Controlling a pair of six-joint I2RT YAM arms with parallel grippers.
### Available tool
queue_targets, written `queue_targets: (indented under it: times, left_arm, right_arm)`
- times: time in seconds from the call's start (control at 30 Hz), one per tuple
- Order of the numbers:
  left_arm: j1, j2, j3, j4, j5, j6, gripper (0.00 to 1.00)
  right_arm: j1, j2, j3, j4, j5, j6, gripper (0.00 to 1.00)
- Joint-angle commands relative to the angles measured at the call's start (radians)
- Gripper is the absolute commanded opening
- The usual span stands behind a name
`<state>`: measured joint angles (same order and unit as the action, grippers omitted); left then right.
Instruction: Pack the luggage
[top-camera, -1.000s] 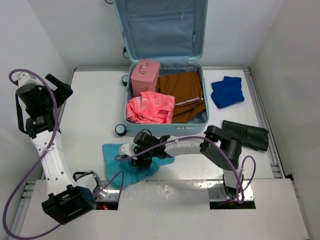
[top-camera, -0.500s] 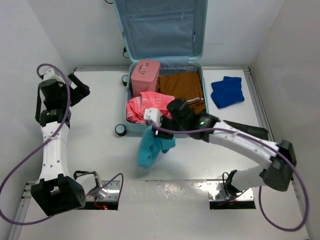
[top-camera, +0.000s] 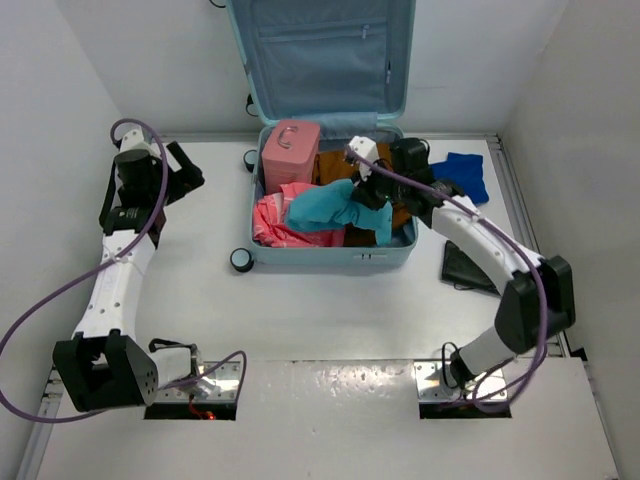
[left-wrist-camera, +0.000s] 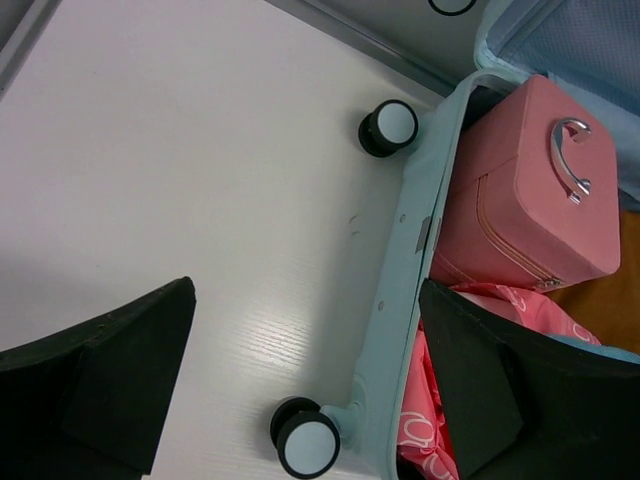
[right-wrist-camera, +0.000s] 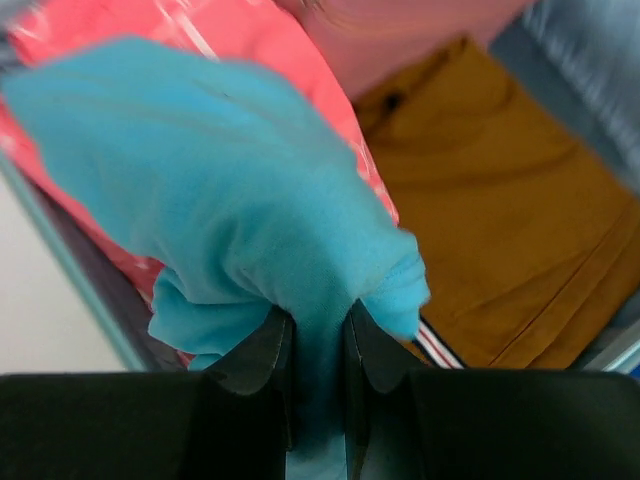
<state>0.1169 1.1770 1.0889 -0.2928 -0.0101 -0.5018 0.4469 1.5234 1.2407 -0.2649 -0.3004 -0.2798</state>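
left gripper (left-wrist-camera: 305, 290): mine, fingers spread wide, nothing in them, hovering over the table (top-camera: 190, 290) left of the case, far-left corner area.
caster wheels (left-wrist-camera: 305, 440): two show under my left wrist, outside the left wall; not my concern for this step.
luggage (top-camera: 330, 258): aqua shell lies open at table centre, far side, lid standing up behind it.
pink case (top-camera: 290, 148): upright in the far-left corner of the luggage, touching the left wall.
coral garment (top-camera: 268, 222): crumpled in the near-left part, just near of the pink case.
teal cloth (top-camera: 325, 205): hangs bunched from my right tool, over the middle of the luggage, draping onto the coral garment.
right gripper (right-wrist-camera: 318, 335): clamped narrow on a fold of the teal cloth, reaching in from the right side.
brown garment (right-wrist-camera: 480, 220): flat in the right half, partly under my arm.
step in hand: I judge it as placing the teal cloth inside.
how to do it well: lower until the cloth rests inside the walls, release over the middle, check no tail hangs over the near rim, then lift straight up so the fold does not snag on my fingers.
risk: the bunch piles high beside the pink case; the lid may not close.
blue cloth (top-camera: 462, 178): on the table right of the luggage, not yet packed.
black item (top-camera: 468, 268): near-right on the table, likewise out.
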Motion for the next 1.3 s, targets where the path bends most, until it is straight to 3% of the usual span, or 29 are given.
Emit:
queue_targets:
  times: [0.0, 0.2, 0.3, 0.47, 0.57, 0.6, 0.63, 0.7, 0.87, 1.03, 1.17, 1.27]
  left_arm:
    - [-0.017, 0.006, 0.023, 0.047, -0.031, 0.005, 0.99]
    - [-0.017, 0.015, 0.023, 0.057, -0.053, 0.037, 0.99]
    - [-0.026, 0.024, 0.023, 0.067, -0.053, 0.055, 0.99]
    - [-0.026, 0.033, 0.023, 0.067, -0.053, 0.077, 0.99]
    - [-0.036, 0.061, 0.042, 0.067, -0.053, 0.077, 0.99]
    - [-0.046, 0.061, 0.042, 0.067, -0.053, 0.077, 0.99]
    - [-0.057, 0.070, 0.042, 0.067, -0.053, 0.077, 0.99]
    - [-0.069, 0.079, 0.051, 0.078, -0.053, 0.077, 0.99]
    - [-0.121, 0.092, 0.080, 0.087, -0.080, 0.089, 0.99]
    - [-0.143, 0.119, 0.118, 0.096, -0.105, 0.109, 0.99]
    - [-0.143, 0.139, 0.138, 0.096, -0.145, 0.109, 0.99]
    - [-0.152, 0.164, 0.147, 0.096, -0.154, 0.109, 0.99]
  right_arm:
    - [-0.076, 0.043, 0.031, 0.055, -0.129, 0.028, 0.00]
    - [-0.146, 0.089, -0.026, -0.132, -0.273, -0.022, 0.00]
    - [-0.143, 0.055, -0.136, -0.288, -0.313, -0.099, 0.00]
    - [-0.142, -0.025, -0.269, -0.339, -0.237, -0.197, 0.00]
    - [-0.143, -0.028, -0.264, -0.312, -0.142, -0.179, 0.28]
    - [-0.151, -0.025, -0.251, -0.310, -0.113, -0.153, 0.47]
    - [-0.154, -0.023, -0.236, -0.310, -0.109, -0.136, 0.57]
    - [-0.166, -0.026, -0.147, -0.280, -0.095, -0.061, 0.70]
    - [-0.250, -0.036, 0.058, -0.084, -0.014, 0.099, 0.82]
    - [-0.336, 0.104, 0.210, 0.052, 0.243, 0.133, 0.91]
    - [-0.440, 0.272, 0.336, 0.017, 0.392, 0.186, 0.95]
    - [-0.568, 0.423, 0.465, -0.083, 0.360, 0.266, 0.97]
